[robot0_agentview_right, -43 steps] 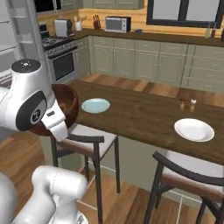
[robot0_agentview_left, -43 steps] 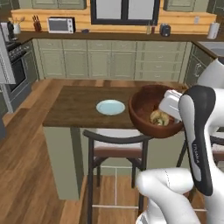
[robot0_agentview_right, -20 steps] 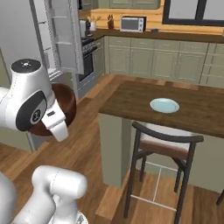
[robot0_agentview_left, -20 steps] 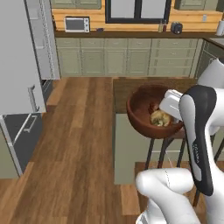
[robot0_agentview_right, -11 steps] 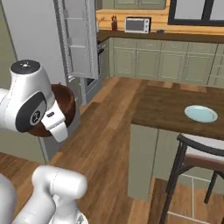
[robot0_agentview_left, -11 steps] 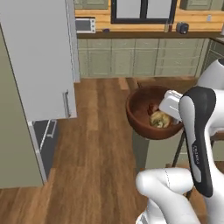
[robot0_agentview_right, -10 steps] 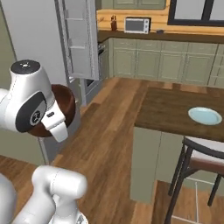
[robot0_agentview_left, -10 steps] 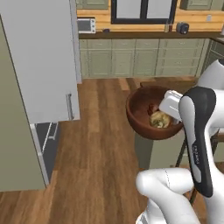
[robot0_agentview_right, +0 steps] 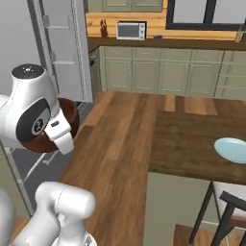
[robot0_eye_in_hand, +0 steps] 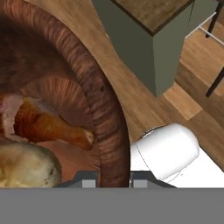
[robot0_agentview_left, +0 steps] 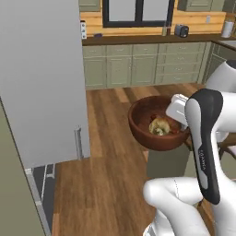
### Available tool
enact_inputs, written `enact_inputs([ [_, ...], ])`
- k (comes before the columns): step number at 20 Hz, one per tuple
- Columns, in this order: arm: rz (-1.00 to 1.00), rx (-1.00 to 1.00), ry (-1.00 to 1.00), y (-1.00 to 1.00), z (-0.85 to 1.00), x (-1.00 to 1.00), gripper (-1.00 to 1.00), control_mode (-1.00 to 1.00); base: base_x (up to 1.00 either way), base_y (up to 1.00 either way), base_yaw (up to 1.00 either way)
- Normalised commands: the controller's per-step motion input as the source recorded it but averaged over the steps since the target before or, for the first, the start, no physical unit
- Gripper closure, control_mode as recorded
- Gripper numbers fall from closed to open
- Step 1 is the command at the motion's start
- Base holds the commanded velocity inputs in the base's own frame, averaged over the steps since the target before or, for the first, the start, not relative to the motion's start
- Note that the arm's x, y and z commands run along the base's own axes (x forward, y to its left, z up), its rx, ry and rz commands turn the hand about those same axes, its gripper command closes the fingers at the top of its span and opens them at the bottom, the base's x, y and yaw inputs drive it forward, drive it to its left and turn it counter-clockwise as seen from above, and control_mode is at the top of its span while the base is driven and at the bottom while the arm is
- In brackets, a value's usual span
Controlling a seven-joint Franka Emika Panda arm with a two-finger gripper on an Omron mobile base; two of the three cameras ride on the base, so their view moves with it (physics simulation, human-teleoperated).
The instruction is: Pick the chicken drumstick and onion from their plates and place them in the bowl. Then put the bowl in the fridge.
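My gripper [robot0_eye_in_hand: 114, 181] is clenched on the rim of the deep glossy reddish-brown bowl [robot0_agentview_left: 150, 131], held above the wooden floor. Inside lie the reddish-brown chicken drumstick [robot0_eye_in_hand: 48, 124] and pale tan onion [robot0_eye_in_hand: 26, 168].

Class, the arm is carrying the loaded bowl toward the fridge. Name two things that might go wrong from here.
1. The gripper pinches only the bowl rim, so the bowl may tilt or slip.
2. The chicken drumstick and onion lie loose inside and might roll out.
3. The fridge door stands close beside the bowl; turning could knock it.
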Motion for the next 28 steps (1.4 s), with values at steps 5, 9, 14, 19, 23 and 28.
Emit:
enact_inputs([
  [5,0.0,0.0,0.0,0.0,0.0,0.0,1.0,1.0,0.79,0.02,-0.22],
  [9,0.0,0.0,0.0,0.0,0.0,0.0,1.0,1.0,0.9,0.0,-0.2],
  [14,0.0,0.0,0.0,0.0,0.0,0.0,1.0,1.0,1.0,0.04,-0.2],
  [19,0.0,0.0,0.0,0.0,0.0,0.0,1.0,1.0,1.0,-0.15,-0.13],
  [23,0.0,0.0,0.0,0.0,0.0,0.0,1.0,1.0,1.0,-0.08,0.04],
  [28,0.0,0.0,0.0,0.0,0.0,0.0,1.0,1.0,0.86,-0.03,0.33],
])
